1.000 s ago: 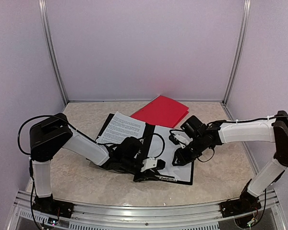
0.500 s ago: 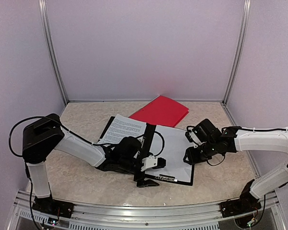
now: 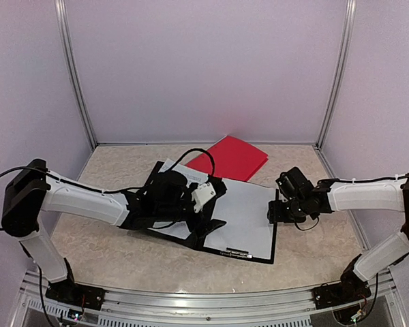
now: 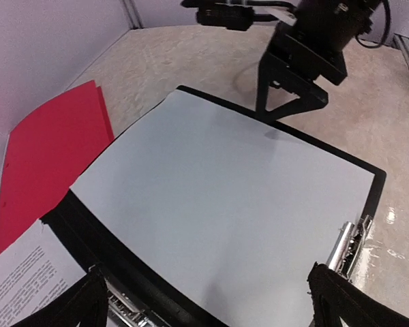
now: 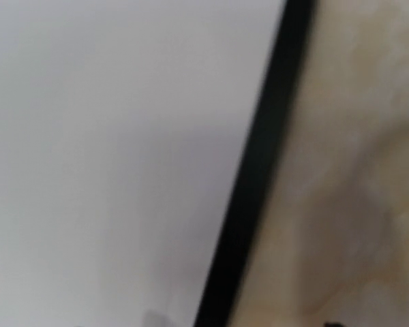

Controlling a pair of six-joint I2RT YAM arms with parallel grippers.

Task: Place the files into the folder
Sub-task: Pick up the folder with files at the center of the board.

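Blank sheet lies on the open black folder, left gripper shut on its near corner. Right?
No: the left gripper is open, fingers spread wide and holding nothing, as the left wrist view shows. The blank sheet does lie on the open black folder.

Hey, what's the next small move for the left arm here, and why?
Probably move the open left gripper left, to the black folder's left outer edge. The printed sheet lies on the left half of the black folder, apart from the blank sheet, which already lies flat on the right half.
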